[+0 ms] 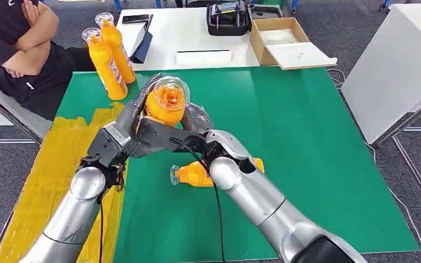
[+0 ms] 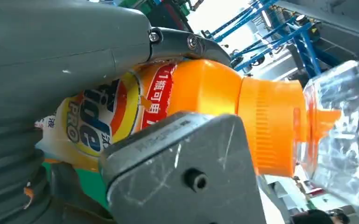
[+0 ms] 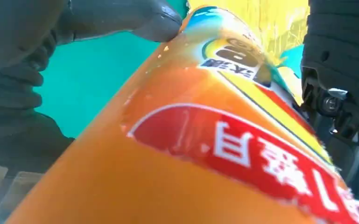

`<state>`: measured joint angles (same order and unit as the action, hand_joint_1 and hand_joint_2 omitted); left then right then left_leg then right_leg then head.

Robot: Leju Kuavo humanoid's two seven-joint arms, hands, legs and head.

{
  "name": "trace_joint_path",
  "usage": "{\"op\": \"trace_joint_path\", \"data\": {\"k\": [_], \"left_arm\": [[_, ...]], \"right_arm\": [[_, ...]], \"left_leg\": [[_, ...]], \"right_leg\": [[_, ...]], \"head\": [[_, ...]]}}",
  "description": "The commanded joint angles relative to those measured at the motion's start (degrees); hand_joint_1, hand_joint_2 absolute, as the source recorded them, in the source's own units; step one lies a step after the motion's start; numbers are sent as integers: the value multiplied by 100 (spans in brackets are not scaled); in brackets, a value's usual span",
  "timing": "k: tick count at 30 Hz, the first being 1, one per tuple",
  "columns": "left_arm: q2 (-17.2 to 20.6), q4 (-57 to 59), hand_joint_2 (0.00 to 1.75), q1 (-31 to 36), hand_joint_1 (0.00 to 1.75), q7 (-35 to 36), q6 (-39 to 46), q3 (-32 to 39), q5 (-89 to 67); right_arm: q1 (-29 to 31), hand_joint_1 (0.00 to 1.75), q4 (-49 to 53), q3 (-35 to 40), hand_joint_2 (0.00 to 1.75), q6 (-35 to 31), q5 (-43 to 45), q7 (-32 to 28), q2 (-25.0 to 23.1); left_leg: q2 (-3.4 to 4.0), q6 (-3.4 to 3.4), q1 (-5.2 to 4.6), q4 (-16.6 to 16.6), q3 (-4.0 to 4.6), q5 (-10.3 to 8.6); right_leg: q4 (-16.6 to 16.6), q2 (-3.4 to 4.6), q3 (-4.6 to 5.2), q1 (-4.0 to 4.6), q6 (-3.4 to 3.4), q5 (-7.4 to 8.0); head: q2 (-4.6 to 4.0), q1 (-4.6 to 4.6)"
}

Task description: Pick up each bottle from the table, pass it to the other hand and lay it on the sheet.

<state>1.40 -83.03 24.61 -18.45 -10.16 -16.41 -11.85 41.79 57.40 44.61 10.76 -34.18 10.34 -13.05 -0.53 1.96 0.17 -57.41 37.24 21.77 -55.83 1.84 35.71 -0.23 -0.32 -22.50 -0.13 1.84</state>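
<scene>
We see the left hand point(image 1: 121, 133) and right hand point(image 1: 194, 133) both grasping the orange plastic bottle with clear cap point(image 1: 166, 102) mid-handover; two upright orange bottles point(image 1: 109, 55) wait at the green table's point(image 1: 306, 153) far-left corner, another orange bottle point(image 1: 194, 175) lies mid-table

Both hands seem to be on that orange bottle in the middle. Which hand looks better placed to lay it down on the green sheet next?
Probably the right hand. It reaches in over the green sheet, where one bottle already lies. The left hand also grips the held bottle, but its arm hangs over the yellow strip.
</scene>
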Motion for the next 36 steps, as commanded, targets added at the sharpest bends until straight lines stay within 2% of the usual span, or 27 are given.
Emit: {"op": "trace_joint_path", "data": {"k": [1, 3, 4, 5, 6, 8, 9, 10, 12, 14, 16, 23, 24, 25, 36], "left_arm": [[-137, 627, 175, 295, 14, -88, -73, -397, 84], [-149, 651, 175, 309, 37, -102, -72, -398, 96], [-151, 654, 175, 312, 66, -104, -71, -397, 97], [-154, 656, 175, 317, 61, -115, -70, -391, 106], [-151, 659, 175, 319, 72, -121, -69, -387, 114], [-144, 662, 175, 317, 113, -136, -70, -382, 133], [-144, 662, 175, 317, 113, -136, -70, -382, 133], [-136, 663, 175, 315, 141, -143, -71, -377, 140], [-116, 678, 175, 331, 154, -160, -69, -379, 165], [-108, 671, 175, 332, 157, -167, -69, -370, 177], [-96, 657, 175, 332, 171, -172, -68, -363, 183], [-84, 608, 175, 307, 173, -176, -62, -355, 196], [-84, 608, 175, 307, 173, -176, -62, -355, 196], [-83, 581, 175, 293, 173, -177, -60, -351, 201], [-52, 336, 175, 97, 175, -107, -53, -136, 401]], "right_arm": [[307, 175, -311, 357, 175, 7, -14, -155, -114], [326, 175, -341, 349, 175, 11, -26, -186, -132], [328, 175, -344, 348, 175, 13, -28, -192, -137], [333, 175, -349, 347, 175, 14, -31, -198, -147], [339, 175, -355, 348, 175, 19, -34, -208, -155], [337, 175, -362, 349, 175, 24, -35, -221, -164], [337, 175, -362, 349, 175, 24, -35, -221, -164], [329, 175, -364, 352, 175, 23, -36, -221, -167], [304, 175, -342, 351, 175, 9, -42, -234, -157], [292, 175, -327, 353, 175, 6, -44, -238, -146], [287, 175, -310, 353, 175, 6, -45, -243, -136], [271, 175, -254, 362, 175, 20, -51, -251, -120], [271, 175, -254, 362, 175, 20, -51, -251, -120], [273, 175, -242, 367, 175, 30, -52, -254, -116], [257, 175, -94, 381, 175, 74, -12, -220, -63]], "left_leg": [[-11, -13, -2, -4, -28, 12], [-9, -12, -3, -5, -28, 12], [-8, -9, -3, -1, -16, 6], [-9, -12, -3, -6, -27, 13], [-10, -10, -3, -4, -21, 9], [-9, -11, -4, -6, -24, 12], [-9, -14, -4, -10, -33, 17], [-5, -11, -3, -5, -24, 11], [-5, -9, -3, -2, -19, 8], [-4, -8, -2, 0, -16, 6], [-5, -9, -3, -1, -20, 8], [-4, -6, -4, 2, -13, 3], [-5, -15, -5, -7, -41, 20], [-4, -7, -3, -1, -16, 6], [-2, -7, -3, 0, -16, 6]], "right_leg": [[-6, -29, -32, 0, 0, -17], [-6, -27, -31, 0, 1, -17], [-4, -21, -18, -1, 1, -10], [-8, -27, -30, -1, 1, -17], [-6, -25, -24, -1, 1, -14], [-8, -26, -27, -1, 1, -16], [-12, -30, -36, -1, 1, -22], [-7, -21, -25, -1, 1, -15], [-4, -19, -21, -1, 1, -11], [-3, -16, -17, -1, 0, -9], [-4, -19, -22, -1, 0, -12], [-2, -14, -14, -2, 1, -7], [-11, -28, -43, -2, 1, -24], [-4, -16, -17, -1, 1, -9], [-3, -14, -17, -1, 0, -9]], "head": [[0, 2], [0, 2], [0, 2], [0, 4], [0, 2], [0, 2], [0, 2], [0, 2], [0, 0], [0, 2], [0, 2], [0, 2], [0, 2], [0, 2], [0, 2]]}}
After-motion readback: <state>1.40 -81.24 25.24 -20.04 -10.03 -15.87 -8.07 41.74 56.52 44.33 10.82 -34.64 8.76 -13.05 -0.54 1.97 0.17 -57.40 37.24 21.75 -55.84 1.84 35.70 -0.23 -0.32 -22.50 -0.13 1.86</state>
